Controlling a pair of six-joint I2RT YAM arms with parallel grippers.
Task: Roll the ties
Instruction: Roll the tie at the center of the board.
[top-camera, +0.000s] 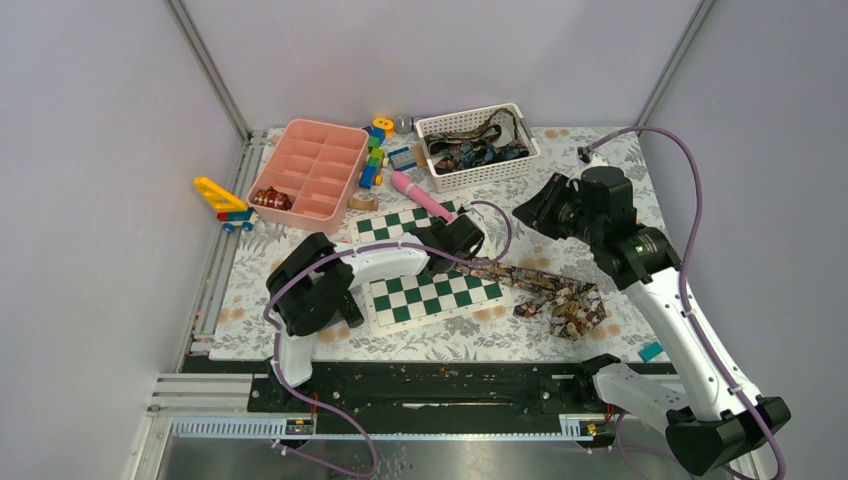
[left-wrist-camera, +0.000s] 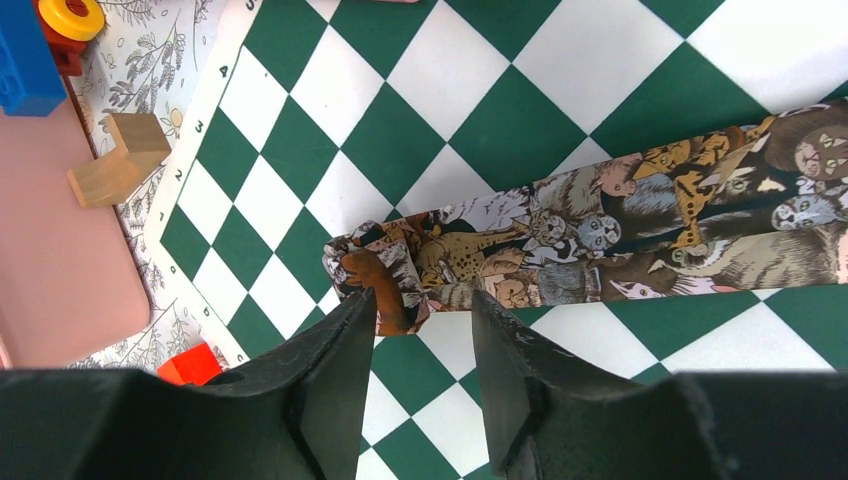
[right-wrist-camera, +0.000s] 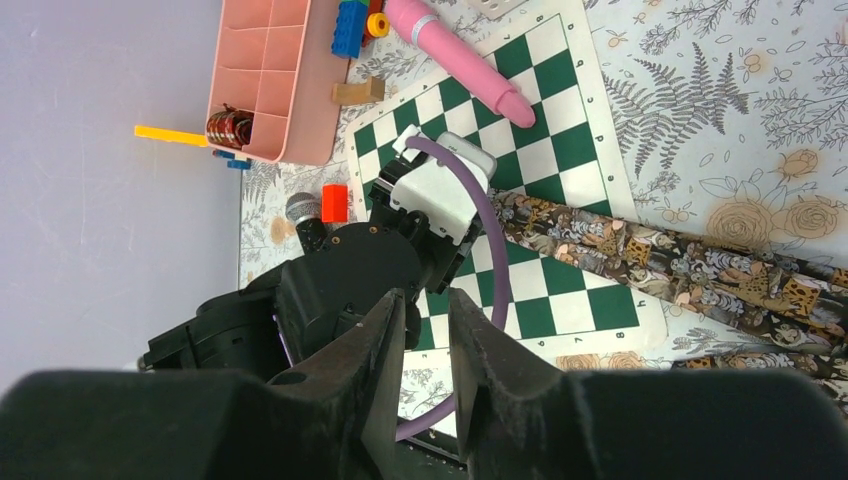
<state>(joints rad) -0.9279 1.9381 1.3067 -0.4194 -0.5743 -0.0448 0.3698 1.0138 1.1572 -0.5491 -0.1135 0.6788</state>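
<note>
Barely begun, by the look of it: far left, one small coil, likely a rolled tie, in a corner of the pink tray. Mid-table, left gripper with fingers apart around the curled first fold of a tie lying flat across the chessboard. More ties apparently waiting in the white basket. Farther right, right gripper hovering, fingers narrowly apart, empty.

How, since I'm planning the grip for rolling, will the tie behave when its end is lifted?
Probably floppy: the tie lies flat on the chessboard, its end bunched into soft folds at the left claw. Lifted, it would likely droop and trail, since its far part lies folded over itself. Likely light, being thin cloth.
</note>
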